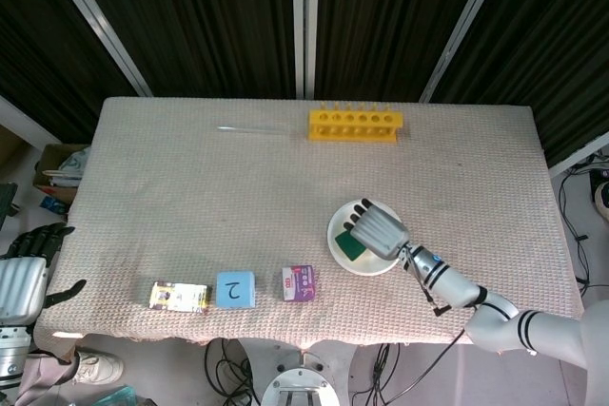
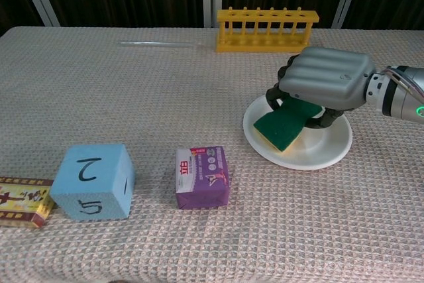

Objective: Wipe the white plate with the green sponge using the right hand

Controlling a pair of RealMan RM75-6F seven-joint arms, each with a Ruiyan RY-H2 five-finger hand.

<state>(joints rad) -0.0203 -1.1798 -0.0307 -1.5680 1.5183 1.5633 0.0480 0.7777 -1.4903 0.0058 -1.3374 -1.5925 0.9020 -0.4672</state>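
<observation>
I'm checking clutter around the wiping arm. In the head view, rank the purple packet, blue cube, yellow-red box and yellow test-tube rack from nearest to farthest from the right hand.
From the right hand:
1. Purple packet, to its left near the front edge.
2. Yellow test-tube rack, at the back edge.
3. Blue cube, left of the packet.
4. Yellow-red box, farthest left.
</observation>
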